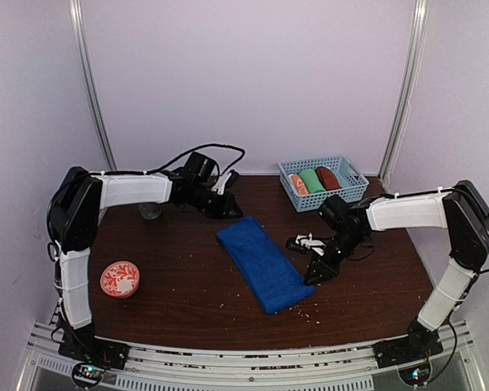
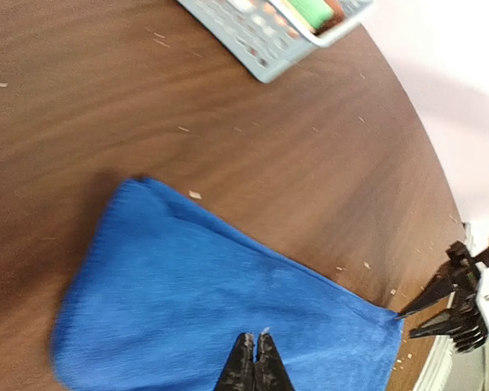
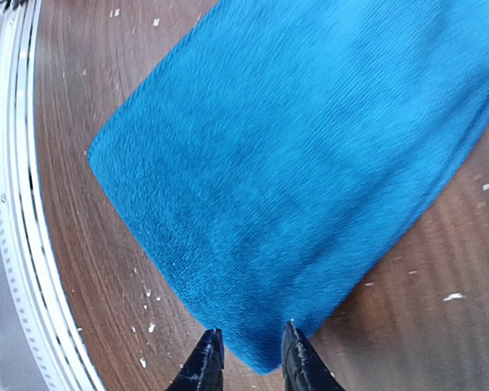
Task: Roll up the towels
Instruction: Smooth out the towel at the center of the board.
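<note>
Straddling the near corner of the blue towel (image 3: 310,163), my right pincer (image 3: 252,332) stands part-spread, one tip on each side of the cloth, gripping nothing yet. The towel lies flat and slantwise on the dark wood-grain desk (image 1: 187,285), a long rectangle of soft, ribbed pile among pale crumbs (image 3: 149,327). Beyond it, near the far end, my left pincer (image 2: 255,338) hangs pressed together and empty. The risk, as I judge it: nipping only that thin corner could drag the limp cloth across the smooth wood or fold it askew, giving a lopsided, cone-shaped roll, and a loose start could spring open. At the back, the rust-brown towel (image 1: 329,177) sits rolled, a stubby cylinder, in the blue plastic lattice basket (image 1: 354,193) beside a green roll (image 1: 312,180) and an orange-and-white roll (image 1: 297,185).
</note>
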